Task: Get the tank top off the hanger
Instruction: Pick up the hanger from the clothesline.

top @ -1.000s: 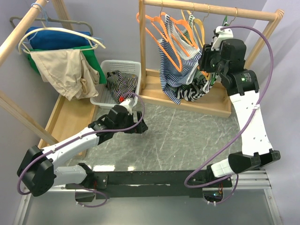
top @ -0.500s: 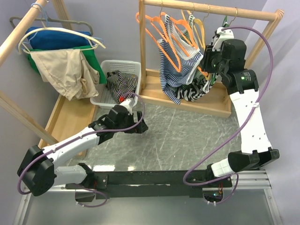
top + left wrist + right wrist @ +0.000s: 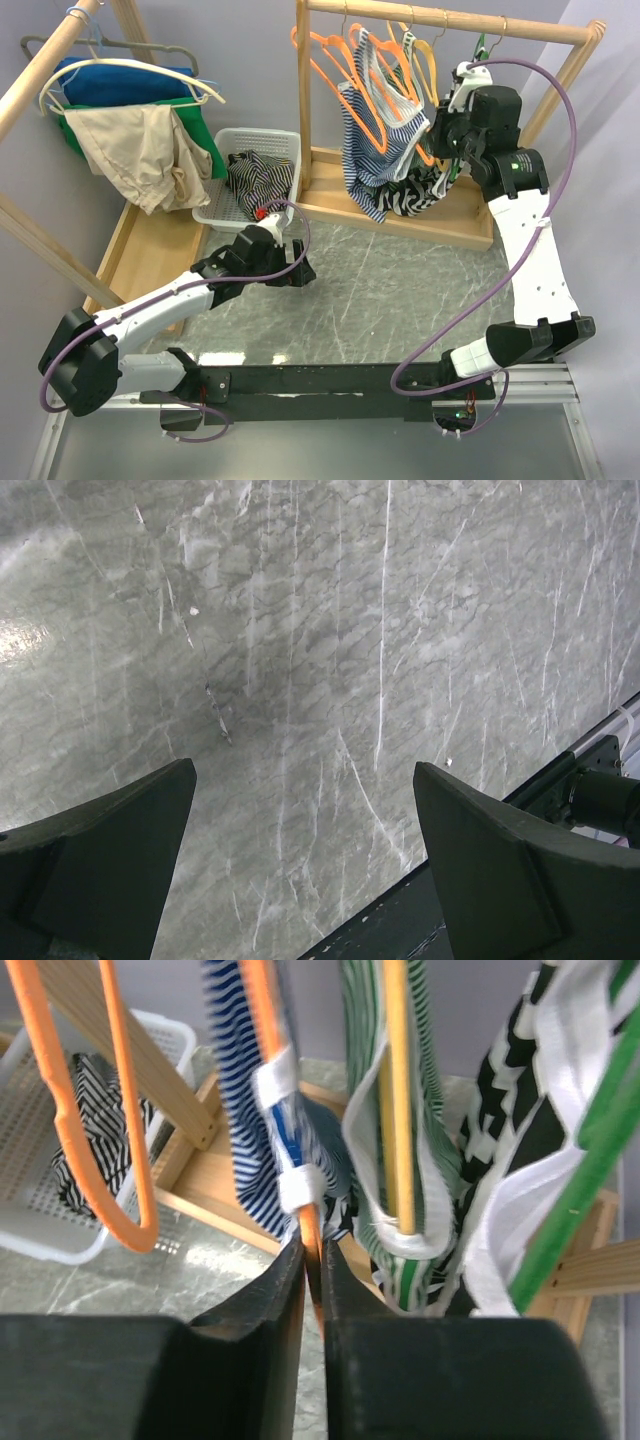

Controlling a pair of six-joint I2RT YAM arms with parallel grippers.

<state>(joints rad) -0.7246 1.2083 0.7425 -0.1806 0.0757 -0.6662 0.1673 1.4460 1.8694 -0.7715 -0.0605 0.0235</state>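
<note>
**Right gripper pinches the orange hanger under the blue striped top**

The right gripper [image 3: 312, 1265] is up at the clothes rack [image 3: 440, 18], reaching in among the hanging garments. Its jaws are almost together, and the wrist view shows the thin arm of the orange hanger [image 3: 262, 1000] caught in the narrow slit between them. It appears to grip the hanger itself rather than the cloth, probably to steady the hanger so that the garment can be worked off it.

The tank top [image 3: 232, 1070], blue with white stripes, hangs on that same hanger. Its white-edged strap wraps the orange arm just above the jaws, and the body of the top falls behind and to the left of them. It is on the rack, not yet free. Just to the right hang a green striped top [image 3: 365, 1050] on a yellow hanger [image 3: 397, 1090] and a black and white top [image 3: 510, 1110], close enough to snag.

The left gripper [image 3: 303, 780] hovers low over the marble table [image 3: 300, 630], well apart from the rack. Its jaws are spread wide and hold nothing, so it is likely waiting to take the cloth. The white basket [image 3: 225, 215] sits behind it.
</note>
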